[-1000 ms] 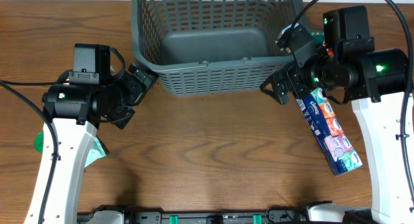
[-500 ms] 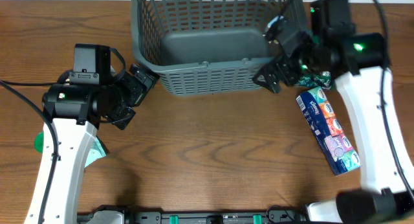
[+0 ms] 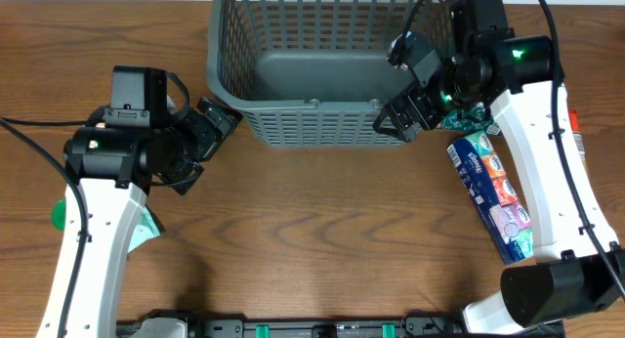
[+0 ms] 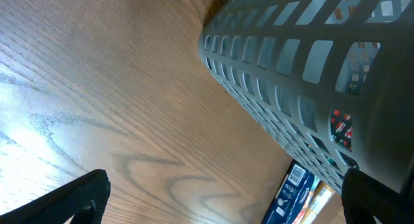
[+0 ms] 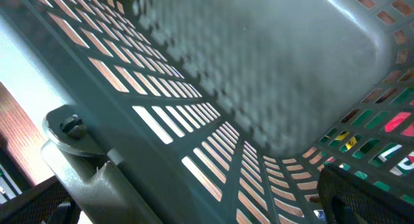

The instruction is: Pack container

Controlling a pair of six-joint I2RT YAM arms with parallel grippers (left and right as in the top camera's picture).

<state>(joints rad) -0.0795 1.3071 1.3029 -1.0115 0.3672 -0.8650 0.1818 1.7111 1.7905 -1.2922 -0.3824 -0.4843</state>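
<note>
Both arms share one build. The left arm [image 3: 93, 245] has a long white link with rounded edges, topped by a fat black cylindrical joint housing [image 3: 122, 157] in which a small green light [image 3: 95, 143] glows. A boxy black camera block [image 3: 137, 89] sits on the wrist, and a thin black cable [image 3: 29, 129] trails off to the side. The left gripper [image 3: 215, 147] is matte black; its fingers [image 4: 87, 191] are blunt, with a rough, grainy surface. The right arm [image 3: 549, 154] repeats this: white link, black housing [image 3: 488, 74], green light [image 3: 518, 55], black cables [image 3: 545, 16] arching above. Its base joint [image 3: 547, 294] is a dark grey rounded drum
</note>
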